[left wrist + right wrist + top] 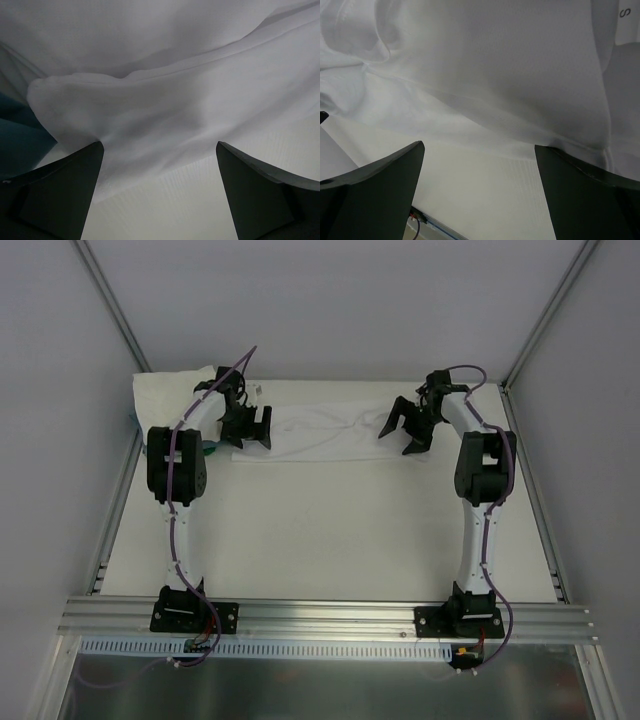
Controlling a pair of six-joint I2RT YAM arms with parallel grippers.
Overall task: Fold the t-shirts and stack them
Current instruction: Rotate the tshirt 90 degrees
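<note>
Both left gripper point(250, 428) and right gripper point(405, 430) gape empty over the thin white cloth t-shirt point(320, 435) spread at the table's point(320, 540) far side; a shallow pinch could snag one layer, skewing the fold.

table point(320, 540): plain white top is filling most of the box
back wall point(330, 300): pale grey panel is closing off the far side
side walls point(50, 460): same grey is boxing it in both sides
posts point(111, 305): thin metal is running up the back corners
front rail point(330, 615): ribbed aluminium is sitting along the near edge
shiny sheet point(320, 690): is showing below the rail, maybe metal
light: is falling soft and even
</note>
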